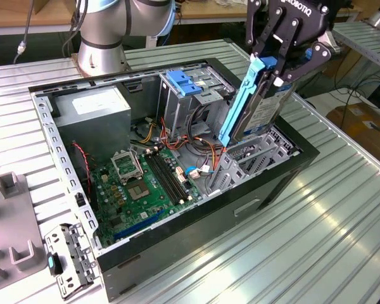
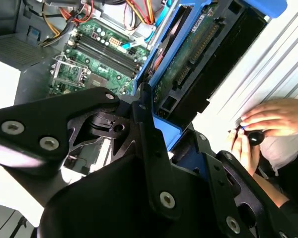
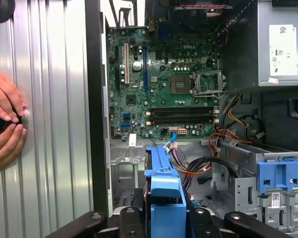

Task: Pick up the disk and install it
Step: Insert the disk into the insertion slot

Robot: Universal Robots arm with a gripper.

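Exterior view: ribbed metal table (image 1: 342, 209) carries an open PC case (image 1: 177, 253) lying on its side, motherboard (image 1: 145, 183) facing up, w/ grey fixture blocks (image 1: 12, 190) at the exterior view's left & a wooden bench (image 1: 12, 16) in the room behind. Gripper (image 1: 285, 63) pinches the disk (image 1: 259, 111) by its upper end; disk hangs tilted, lower end down at the drive bay (image 1: 253, 155). First wrist view: a person's hands (image 3: 5, 99) rest on the table beside the case.

Bench: I see a ribbed, silvery metal top (image 1: 342, 209)
Middle: the open computer case (image 1: 177, 250) lies on its side on the ribs
Exterior view's left: grey moulded fixtures (image 1: 11, 185), and just beside the case a loose metal bracket (image 1: 66, 259)
Far edge: the arm's base (image 1: 101, 54) stands there
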